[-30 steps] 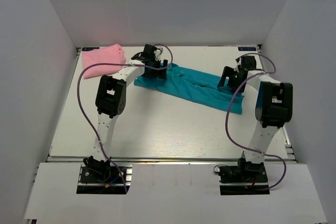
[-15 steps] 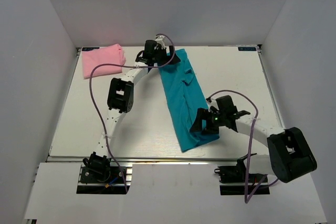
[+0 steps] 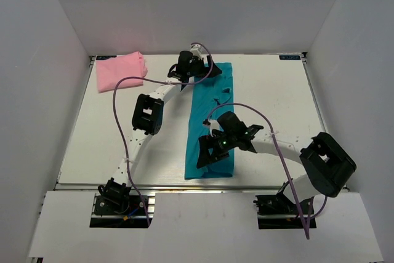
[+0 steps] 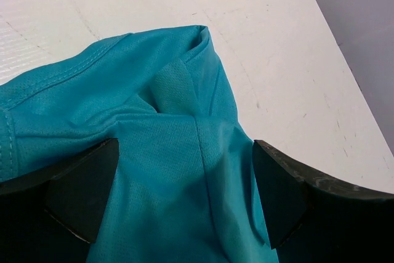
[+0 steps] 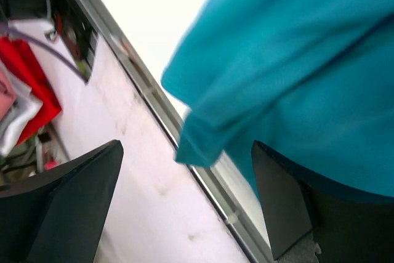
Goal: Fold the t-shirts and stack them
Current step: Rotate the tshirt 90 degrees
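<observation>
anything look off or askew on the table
The teal shirt is a rumpled, slightly slanted strip rather than a neat fold, its near end almost at the table front edge. The pink shirt sits folded, far left.

1 high overhead, 2 close wrist views, teal t-shirt (image 3: 200, 115) in all

A white table (image 3: 277, 90) stands between pale walls (image 3: 197, 10), a metal rail (image 3: 166, 185) along its near edge.
</observation>
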Tool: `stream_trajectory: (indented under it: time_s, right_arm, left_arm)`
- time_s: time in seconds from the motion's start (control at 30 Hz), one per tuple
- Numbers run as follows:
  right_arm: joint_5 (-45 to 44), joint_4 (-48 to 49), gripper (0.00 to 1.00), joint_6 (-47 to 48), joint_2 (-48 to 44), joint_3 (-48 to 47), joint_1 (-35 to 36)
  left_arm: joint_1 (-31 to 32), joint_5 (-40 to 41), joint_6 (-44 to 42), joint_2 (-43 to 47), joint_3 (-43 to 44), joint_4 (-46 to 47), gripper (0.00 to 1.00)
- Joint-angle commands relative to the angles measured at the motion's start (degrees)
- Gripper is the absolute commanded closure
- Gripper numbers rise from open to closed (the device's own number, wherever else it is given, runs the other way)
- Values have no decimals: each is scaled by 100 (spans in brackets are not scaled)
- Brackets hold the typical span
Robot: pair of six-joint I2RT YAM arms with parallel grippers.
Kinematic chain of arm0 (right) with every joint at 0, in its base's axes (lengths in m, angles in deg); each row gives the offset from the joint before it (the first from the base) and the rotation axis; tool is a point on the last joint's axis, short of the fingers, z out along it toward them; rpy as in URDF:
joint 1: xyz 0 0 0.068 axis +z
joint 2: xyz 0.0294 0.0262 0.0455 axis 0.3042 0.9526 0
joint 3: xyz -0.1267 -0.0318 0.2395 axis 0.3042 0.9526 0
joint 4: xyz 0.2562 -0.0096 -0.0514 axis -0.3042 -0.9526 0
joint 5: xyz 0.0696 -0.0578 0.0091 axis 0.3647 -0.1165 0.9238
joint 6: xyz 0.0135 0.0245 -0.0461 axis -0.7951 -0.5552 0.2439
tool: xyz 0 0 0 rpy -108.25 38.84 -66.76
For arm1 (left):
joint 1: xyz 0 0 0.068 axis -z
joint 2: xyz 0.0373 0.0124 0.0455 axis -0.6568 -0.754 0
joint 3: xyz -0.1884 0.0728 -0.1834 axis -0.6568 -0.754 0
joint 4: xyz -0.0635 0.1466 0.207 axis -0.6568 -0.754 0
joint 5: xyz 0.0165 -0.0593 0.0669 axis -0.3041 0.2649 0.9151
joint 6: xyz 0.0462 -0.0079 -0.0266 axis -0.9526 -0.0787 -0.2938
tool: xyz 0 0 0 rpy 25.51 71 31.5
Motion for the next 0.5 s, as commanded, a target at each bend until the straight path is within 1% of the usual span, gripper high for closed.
stream_trajectory:
  time_s: [0.0,0.03,0.1,0.17,0.23,0.27,0.33,0.37,0.4,0.43,0.47]
  right_arm:
    - [-547,-518,10,226,-281,-492,30]
    - [-740,-710,10,244,-429,-597,30]
    - [-987,-1097,10,279,-501,-835,30]
    - [-1172,-1274,10,279,-633,-897,30]
    - [-1479,-1292,10,165,-694,-1020,48]
    - [-1750,-1492,10,121,-660,-1046,48]
    - [-2023,-1537,10,68,-555,-1266,109]
    - [-2765,-1825,10,-54,-519,-1388,118]
    - [-3016,-1898,10,-116,-449,-1485,153]
    - [-3236,-1933,10,-160,-422,-1530,162]
    - [-3708,-1943,10,-308,-344,-1521,214]
  left_arm:
    - [13,440,-75,64,127,-320,0]
    - [13,737,-198,187,127,-433,0]
    - [13,1037,-321,310,127,-434,0]
    - [13,1371,-462,389,127,-487,0]
    - [13,1434,-463,451,127,-487,0]
    - [-39,1434,-463,547,127,-487,0]
    - [-39,1381,-463,819,127,-627,0]
    - [-39,1477,-663,951,127,-706,0]
    - [-39,1530,-761,1109,66,-785,0]
    - [-39,1531,-875,1485,-117,-786,0]
    - [-39,1583,-1119,1697,-223,-916,0]
